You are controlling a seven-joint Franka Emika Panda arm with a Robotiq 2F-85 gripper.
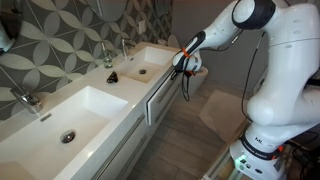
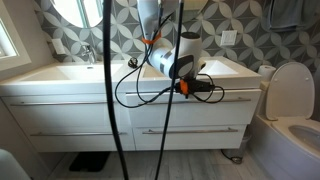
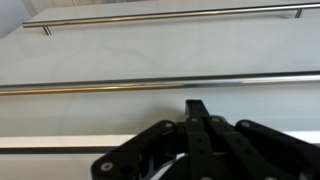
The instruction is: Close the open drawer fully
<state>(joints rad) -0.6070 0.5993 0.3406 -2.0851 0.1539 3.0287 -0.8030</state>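
my hand (image 3: 197, 105): matte black fingers pinched narrow | drawer (image 1: 157, 100): flat glossy white front, sticking out slightly, just below hand | slim chrome bar (image 3: 160, 85) right ahead of fingertips

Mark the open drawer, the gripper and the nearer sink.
drawer (image 1: 162, 100): in an exterior view, on its front panel.
gripper (image 3: 197, 108): wrist view, between the tips of the jaws.
nearer sink (image 1: 95, 105): in an exterior view, on the bare basin floor.

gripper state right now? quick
Gripper: closed, holding nothing; its fingertips point at the drawer front.
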